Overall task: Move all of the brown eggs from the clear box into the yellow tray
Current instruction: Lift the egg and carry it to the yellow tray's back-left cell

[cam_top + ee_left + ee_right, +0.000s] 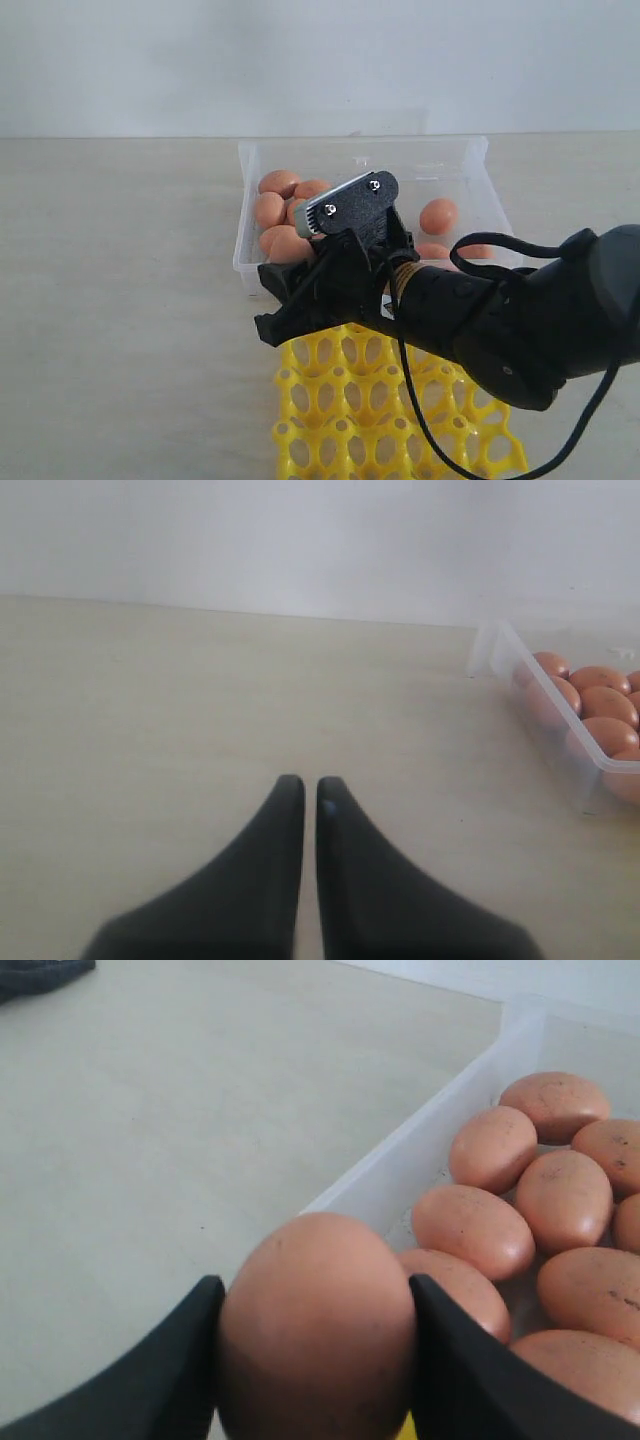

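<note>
Clamped in the right claw (312, 1295), a smooth brown egg (315, 1335) is best lowered slowly into the yellow lattice tray (288, 432); the left claw (310, 790) is closed.

Brown eggs (270, 210) heaped in clear box (462, 168); one egg (315, 1320) gripped near yellow tray (285, 430).

The right arm (520, 320) covers the near wall of the clear box (470, 160) and much of the yellow tray (284, 432), which runs off the bottom edge. The underside of the held egg (315, 1330) is cut off too.
</note>
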Motion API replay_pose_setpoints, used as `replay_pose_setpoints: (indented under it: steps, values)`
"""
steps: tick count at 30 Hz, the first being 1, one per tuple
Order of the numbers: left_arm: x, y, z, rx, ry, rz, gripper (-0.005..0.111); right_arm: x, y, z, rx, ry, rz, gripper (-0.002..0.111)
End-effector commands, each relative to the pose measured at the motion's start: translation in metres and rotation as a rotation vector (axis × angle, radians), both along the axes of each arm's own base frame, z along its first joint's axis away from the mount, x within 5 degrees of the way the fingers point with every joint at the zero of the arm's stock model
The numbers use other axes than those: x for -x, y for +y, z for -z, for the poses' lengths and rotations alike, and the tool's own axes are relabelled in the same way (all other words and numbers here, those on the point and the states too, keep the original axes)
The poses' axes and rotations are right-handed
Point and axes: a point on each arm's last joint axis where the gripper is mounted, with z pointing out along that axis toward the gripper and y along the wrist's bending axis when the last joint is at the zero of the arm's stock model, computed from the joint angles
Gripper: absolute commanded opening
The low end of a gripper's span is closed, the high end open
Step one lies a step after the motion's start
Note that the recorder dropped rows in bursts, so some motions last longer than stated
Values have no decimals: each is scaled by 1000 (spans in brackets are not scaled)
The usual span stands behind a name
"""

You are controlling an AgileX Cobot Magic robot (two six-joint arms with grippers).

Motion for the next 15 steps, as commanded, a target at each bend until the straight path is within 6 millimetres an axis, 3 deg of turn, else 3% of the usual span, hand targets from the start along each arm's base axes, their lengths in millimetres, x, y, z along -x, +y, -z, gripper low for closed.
replay_pose_setpoints:
  steps: [1,6,15]
  values:
    - [0,0,0,-8,-11,2,4,1,0,0,18,13,-3,0]
    - [0,0,0,-8,-11,2,4,3,-2,12,156,39,-40,0]
    - [0,0,0,-8,-11,2,4,-3,3,27,202,-8,-74,0]
